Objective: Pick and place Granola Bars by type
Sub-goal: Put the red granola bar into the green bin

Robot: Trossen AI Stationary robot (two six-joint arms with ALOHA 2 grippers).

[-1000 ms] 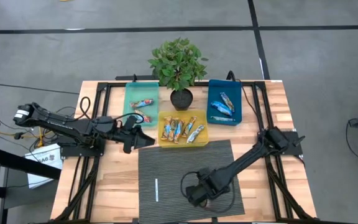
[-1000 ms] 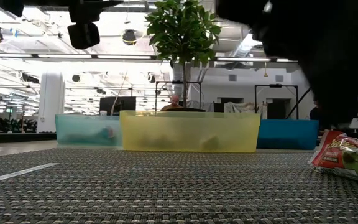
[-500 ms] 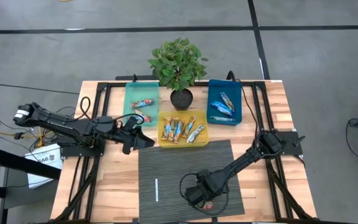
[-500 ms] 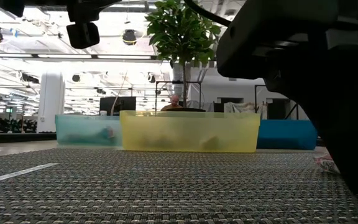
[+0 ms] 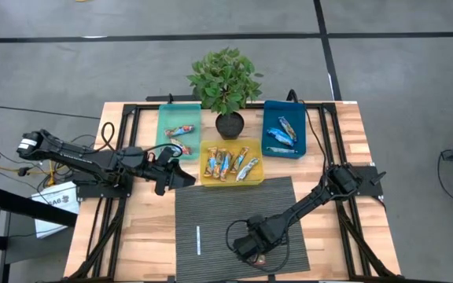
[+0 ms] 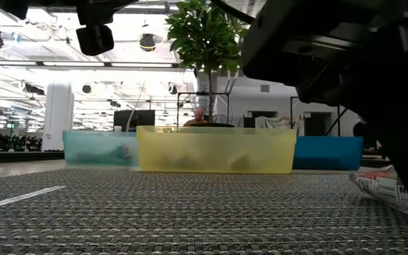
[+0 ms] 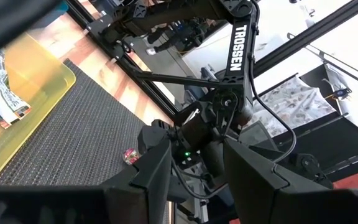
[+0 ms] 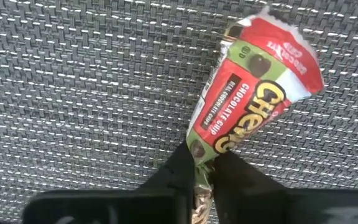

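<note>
A red-and-green granola bar (image 8: pixel 247 112) lies on the dark woven mat (image 5: pixel 211 208), near its front right; in the low view the granola bar (image 6: pixel 384 188) shows at the right edge. My right gripper (image 8: pixel 205 163) points down onto the bar and is shut on it; in the high view my right gripper (image 5: pixel 250 245) covers most of it. More bars lie in the teal bin (image 5: pixel 163 130), the yellow bin (image 5: pixel 231 178) and the blue bin (image 5: pixel 270 134). My left gripper (image 7: pixel 194 162) hovers open and level near the table's left side, holding nothing. My right gripper pinches the middle of the bar (image 8: pixel 207 155) between its two fingers (image 8: pixel 179 171), coming from above and pointing down. The wrapper is squeezed narrow there. The rest of the bar runs away from the fingers and lies flat on the mat.
A potted plant (image 5: pixel 225 82) stands between the teal and blue bins at the back. A thin white stick (image 5: pixel 198 240) lies on the mat's left part. Black frame rails (image 5: pixel 108 212) run along both table sides.
My right gripper has sunk onto the mat and taken hold of the red-and-green bar, which a second ago lay free below it. In the low view its dark fingers now cover most of the bar. My left arm has kept still.
</note>
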